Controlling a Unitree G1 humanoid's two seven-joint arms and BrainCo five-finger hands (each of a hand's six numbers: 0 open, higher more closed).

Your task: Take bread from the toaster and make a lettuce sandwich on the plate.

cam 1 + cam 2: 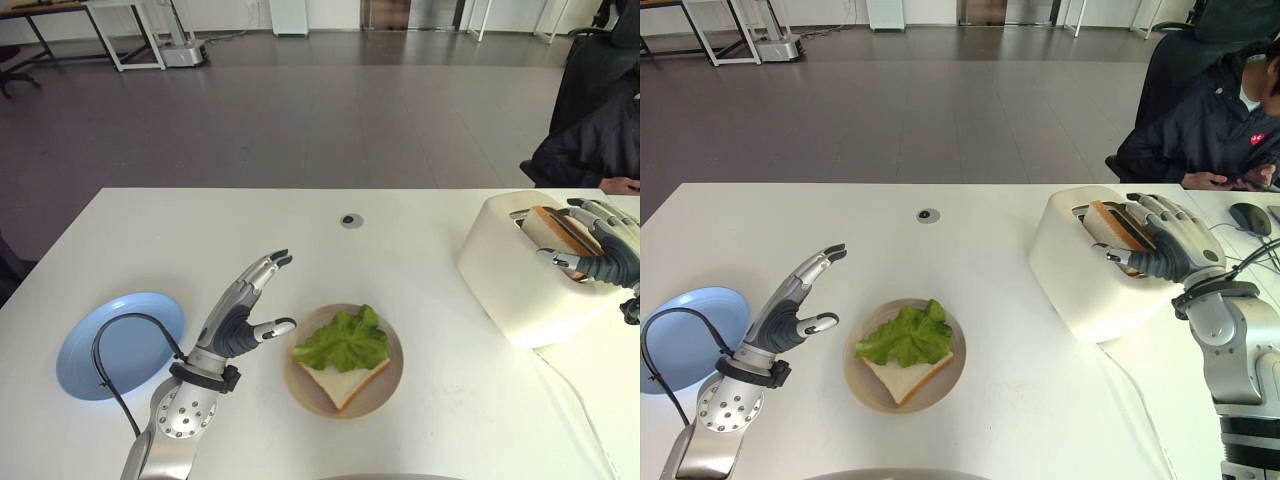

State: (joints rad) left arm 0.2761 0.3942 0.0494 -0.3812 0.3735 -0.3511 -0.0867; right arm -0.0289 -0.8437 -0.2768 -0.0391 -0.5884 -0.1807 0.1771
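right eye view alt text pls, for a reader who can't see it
The robot's right hand has its fingers around a browned bread slice standing in the white toaster on the right. At centre, a round tan plate holds a white bread slice topped with green lettuce; the open left hand hovers beside it.

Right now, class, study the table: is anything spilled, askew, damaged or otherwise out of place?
Nothing stands out. The lettuce lies on the bread slice inside the tan plate, the toaster stands upright with a second slice in its slot, and nothing is spilled.
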